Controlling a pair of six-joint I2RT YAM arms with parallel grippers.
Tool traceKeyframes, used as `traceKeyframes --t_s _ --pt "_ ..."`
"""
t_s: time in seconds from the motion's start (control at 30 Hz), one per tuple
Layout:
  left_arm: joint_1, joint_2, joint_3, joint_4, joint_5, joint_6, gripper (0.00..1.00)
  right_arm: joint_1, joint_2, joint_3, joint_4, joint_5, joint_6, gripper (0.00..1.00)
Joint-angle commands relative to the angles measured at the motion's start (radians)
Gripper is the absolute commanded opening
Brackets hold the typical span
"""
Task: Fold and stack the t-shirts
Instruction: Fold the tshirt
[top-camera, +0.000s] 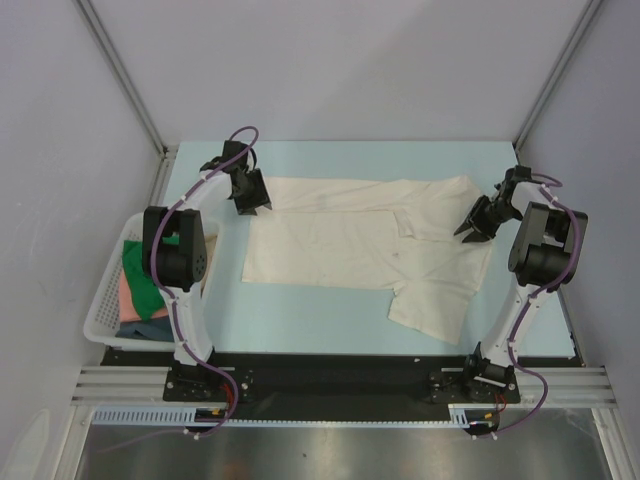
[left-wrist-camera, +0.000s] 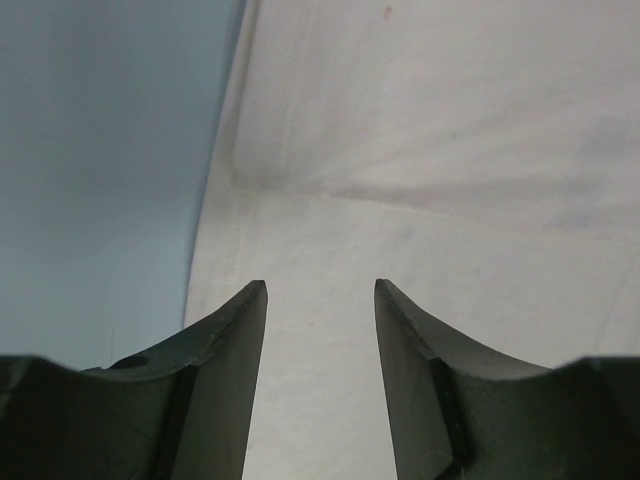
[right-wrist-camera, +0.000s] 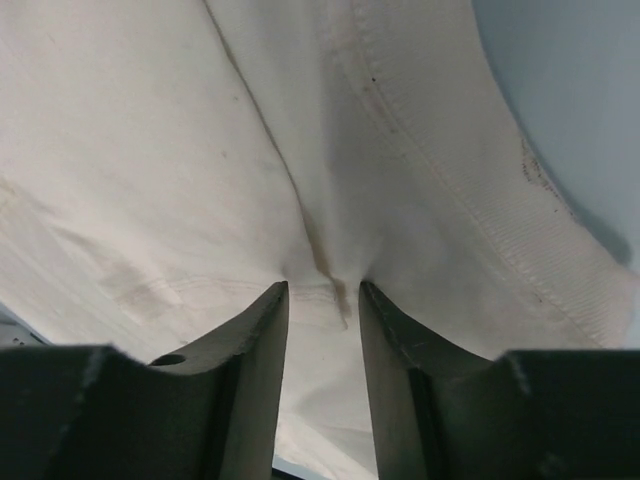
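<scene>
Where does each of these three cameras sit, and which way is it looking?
Top view: fixed above and behind the robot, looking down on the table, cream shirt and basket; the left arm and right arm show whole.
Left wrist: rides on the left arm, looking down past the left tool at the shirt's edge and bare table.
Right wrist: rides on the right arm, close over bunched cloth at the right tool.
Shared: all three see the cream shirt.

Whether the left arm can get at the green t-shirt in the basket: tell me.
Probably yes: the basket sits open-topped beside its base, the green t-shirt uncovered, and the left gripper hangs open over the cream t-shirt, holding nothing.
</scene>
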Motion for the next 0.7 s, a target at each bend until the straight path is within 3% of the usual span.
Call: traceKeyframes --t_s 0.0,0.07,0.4,0.67 --pt "0.003 -0.024 0.025 -0.004 -0.041 0.009 0.52 0.009 0.017 0.006 0.01 -0.015 -0.003 0.38" --pt "0.003 -0.024 0.025 -0.004 -0.041 0.01 0.52 0.011 0.012 0.005 0.003 -0.026 0.001 0.34" --pt "0.003 -0.01 0.042 -0.012 -0.064 0.038 0.48 0.011 0.008 -0.035 0.043 -0.061 0.042 0.36" --pt "0.003 -0.01 0.04 -0.018 -0.092 0.053 0.52 0.009 -0.018 -0.029 0.041 -0.074 0.062 0.07"
